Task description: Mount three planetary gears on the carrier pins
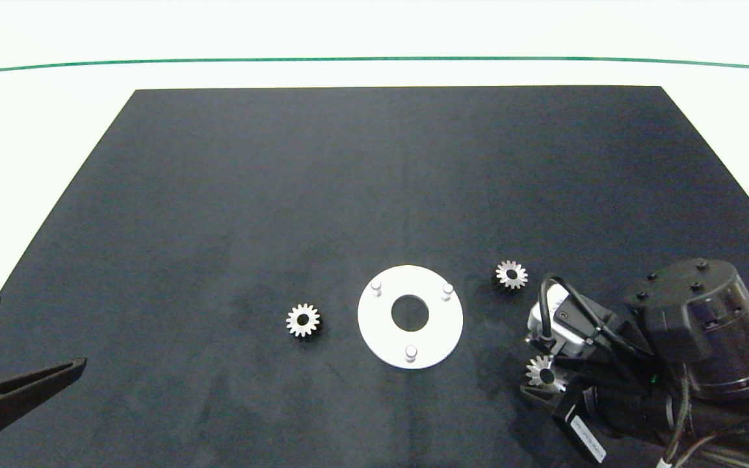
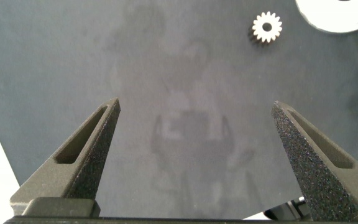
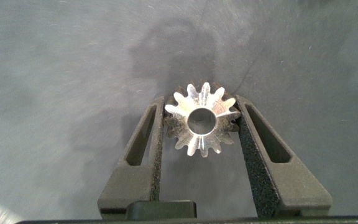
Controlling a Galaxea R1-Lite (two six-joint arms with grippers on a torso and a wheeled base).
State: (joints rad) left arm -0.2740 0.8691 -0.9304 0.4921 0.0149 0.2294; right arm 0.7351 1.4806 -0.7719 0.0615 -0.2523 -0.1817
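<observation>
Your three planetary gears [image 1: 303, 320] [image 1: 512, 274] [image 3: 201, 120] look like bright, machined metal with glinting tooth faces. The carrier disc [image 1: 439, 331] and its carrier pins [image 1: 411, 353] [image 1: 376, 286] [image 1: 447, 289] appear as smooth, matt white plastic. You see a dark, matt, slightly mottled mat [image 1: 283, 195]. The right gripper's fingers [image 3: 253, 149] carry rough, grainy black pads, as do the left gripper's fingers [image 2: 300, 149].

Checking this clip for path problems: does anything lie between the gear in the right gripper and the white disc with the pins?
Nothing visible does. The right gripper is shut on a gear, and only bare black mat separates it from the disc. All three pins are bare. The other right-side gear lies farther back.
</observation>
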